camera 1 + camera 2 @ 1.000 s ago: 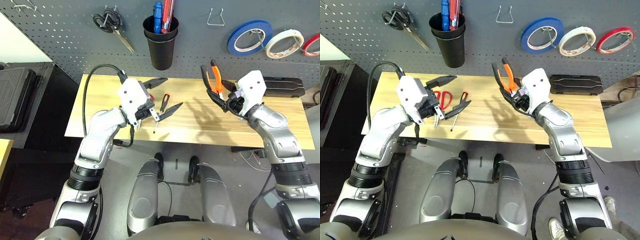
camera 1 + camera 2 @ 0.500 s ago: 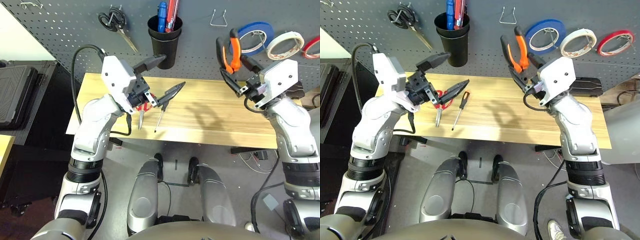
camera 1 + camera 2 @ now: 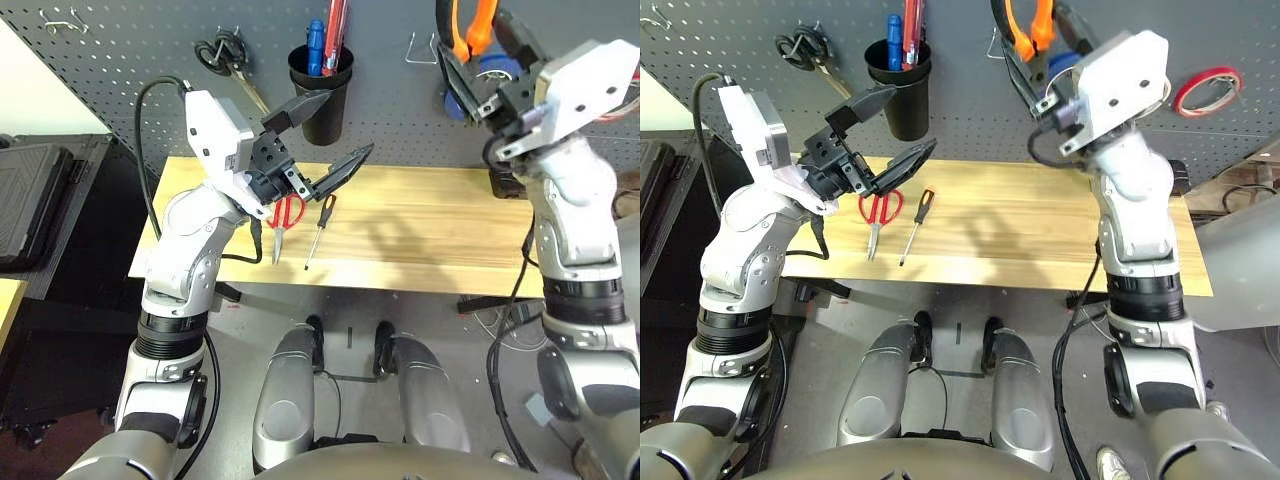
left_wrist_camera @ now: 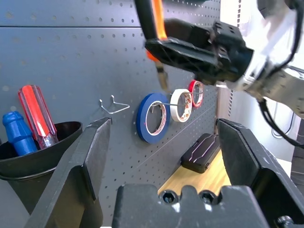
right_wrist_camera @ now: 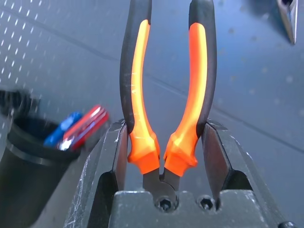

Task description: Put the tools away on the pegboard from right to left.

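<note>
My right gripper (image 3: 478, 52) is shut on the orange-and-black pliers (image 5: 166, 95), handles pointing up, raised in front of the pegboard (image 3: 120, 60) next to a wire hook (image 3: 425, 45). My left gripper (image 3: 349, 122) is open and holds nothing; it hovers above the table's left part, just below the black cup (image 3: 318, 95). Under it, red-handled scissors (image 3: 285, 215) and a slim screwdriver (image 3: 320, 222) lie on the wooden table (image 3: 430, 230). The whitish tape roll (image 4: 179, 104) hangs on the board between a blue roll (image 4: 153, 118) and a red roll (image 4: 195, 93).
Black-handled scissors (image 3: 225, 55) hang on the pegboard left of the cup, which holds blue and red screwdrivers (image 3: 325, 35). A black case (image 4: 202, 152) lies at the table's far right. A black box (image 3: 25, 200) stands off to the left.
My right arm has lifted the pliers from above the table up to the pegboard by the wire hook. My left arm rose and turned toward the cup, still open.
</note>
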